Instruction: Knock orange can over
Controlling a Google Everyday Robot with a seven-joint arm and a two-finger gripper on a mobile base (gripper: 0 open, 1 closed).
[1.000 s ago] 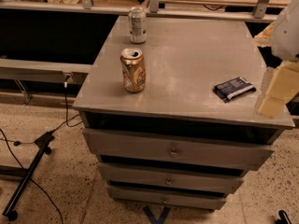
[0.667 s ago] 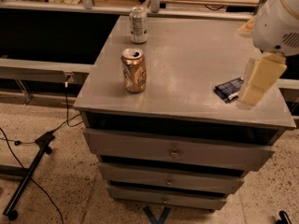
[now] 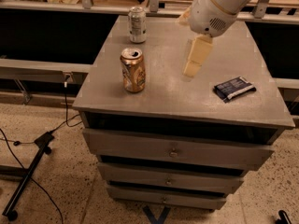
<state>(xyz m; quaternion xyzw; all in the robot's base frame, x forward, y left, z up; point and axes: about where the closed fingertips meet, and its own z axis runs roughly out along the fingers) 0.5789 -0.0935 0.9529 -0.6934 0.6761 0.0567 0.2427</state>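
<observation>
The dented orange-gold metal drink can point(image 3: 133, 70) stood upright on the grey metal cabinet top point(image 3: 163, 99); my cream gripper point(image 3: 192, 69) hung to the can's right, apart from it, too high, I judged, for a sideways sweep; whether it was spread or closed I couldn't tell.

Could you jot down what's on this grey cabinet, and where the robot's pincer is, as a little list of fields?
surface: grey cabinet top, drawers below
orange can: upright, front left of the top
silver-white can: upright, back left, behind the orange can
dark blue packet: lying flat, front right
pincer: over the middle of the top, right of the orange can, apart from it
task state: orange can not yet knocked over
</observation>
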